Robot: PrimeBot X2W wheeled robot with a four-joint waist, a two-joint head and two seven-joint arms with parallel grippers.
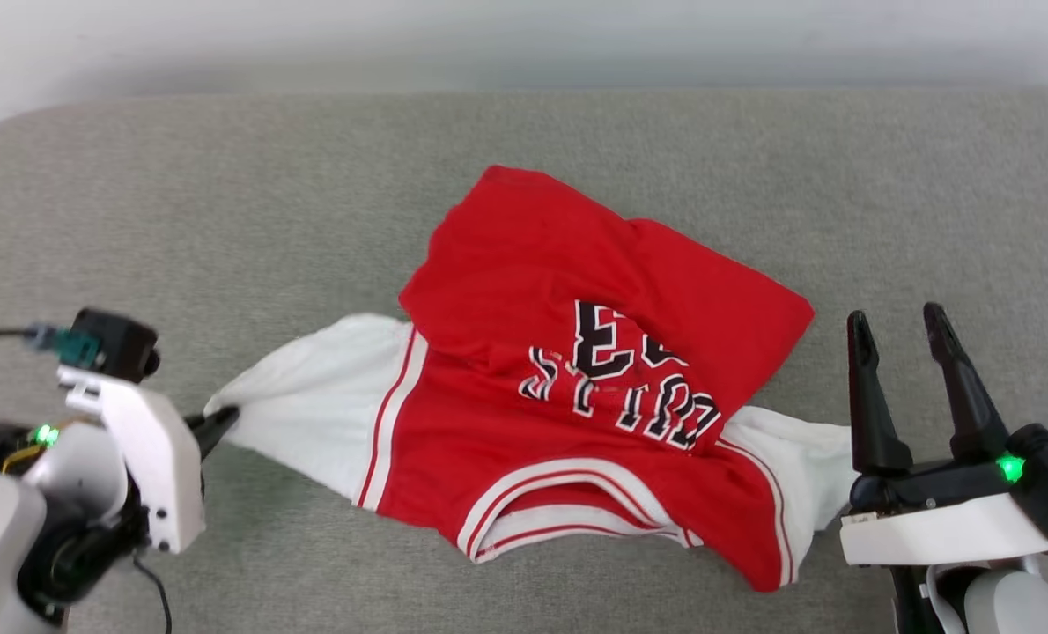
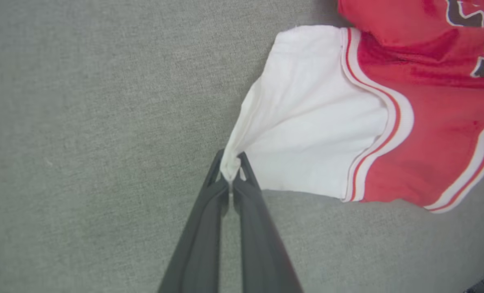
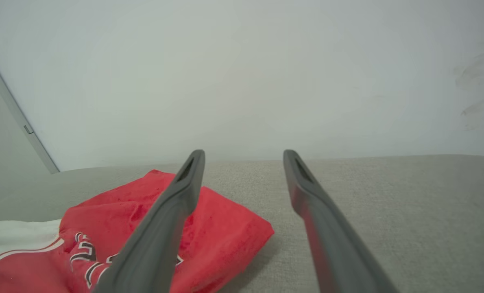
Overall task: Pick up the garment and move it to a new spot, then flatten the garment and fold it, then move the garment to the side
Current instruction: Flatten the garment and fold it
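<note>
The garment [image 1: 559, 370], a red jersey T-shirt with white sleeves and black lettering, lies rumpled on the grey cushion, its lower red part folded over the chest. My left gripper [image 1: 220, 421] is shut on the tip of its white left sleeve [image 2: 307, 134], pinched between the dark fingertips [image 2: 230, 173]. My right gripper [image 1: 898, 330] stands open just right of the garment's other white sleeve [image 1: 806, 467], holding nothing. In the right wrist view the open gripper [image 3: 244, 156] points over the cushion, with the garment [image 3: 116, 232] at lower left.
The grey fabric cushion [image 1: 225, 194] stretches wide around the garment. A pale wall [image 1: 524, 35] runs along its far edge. Bare cushion lies to the left, right and behind the garment.
</note>
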